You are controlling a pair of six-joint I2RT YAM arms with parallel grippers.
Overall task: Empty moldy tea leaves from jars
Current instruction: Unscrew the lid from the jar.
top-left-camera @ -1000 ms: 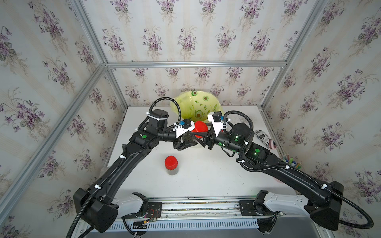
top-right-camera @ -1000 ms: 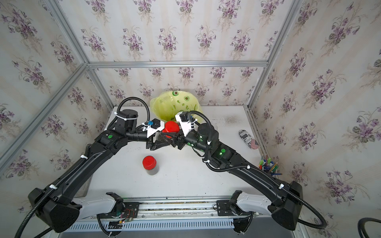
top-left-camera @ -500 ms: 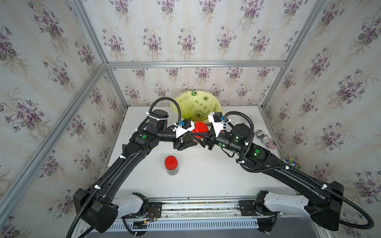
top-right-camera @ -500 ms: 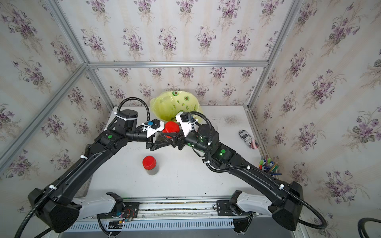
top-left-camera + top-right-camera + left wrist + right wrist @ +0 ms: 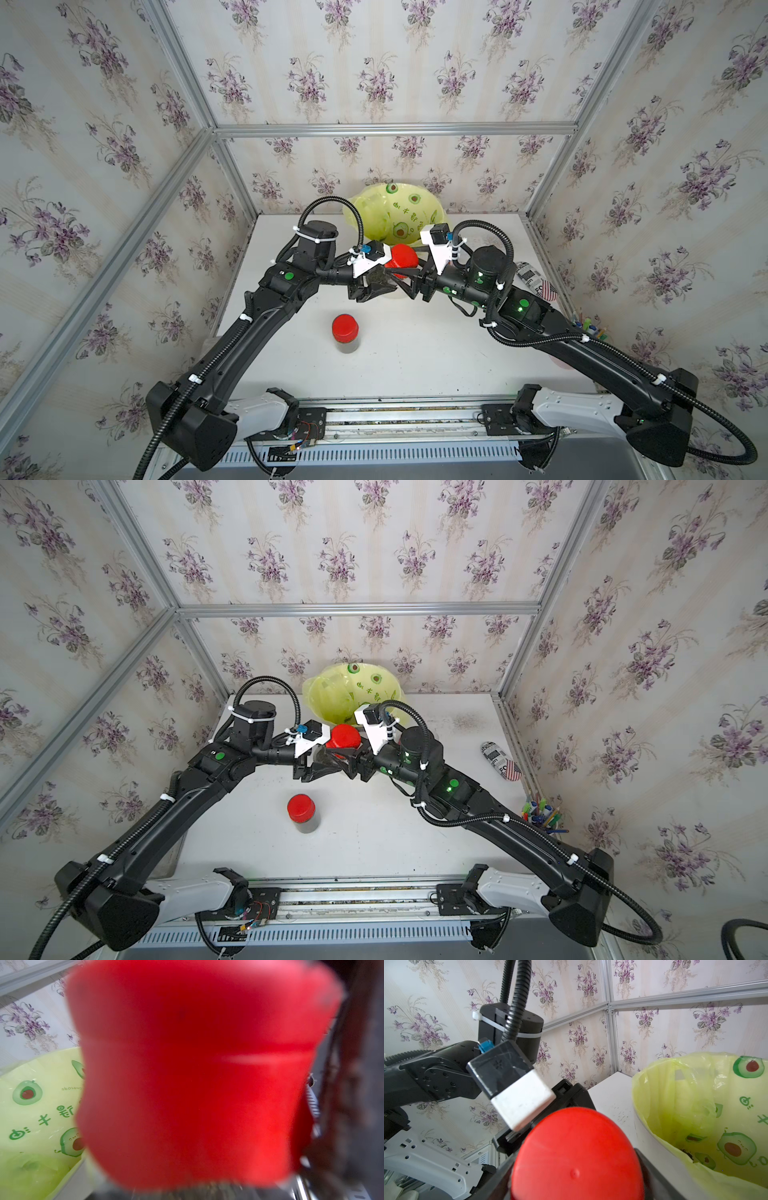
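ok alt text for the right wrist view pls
A round red jar lid fills the foreground, the left arm and its wrist camera close behind it. Nearby stands a white bin lined with a yellow-green avocado-print bag.

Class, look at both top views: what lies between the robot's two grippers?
A red-lidded jar of dark tea leaves, between the left gripper and right gripper; both top views show it.
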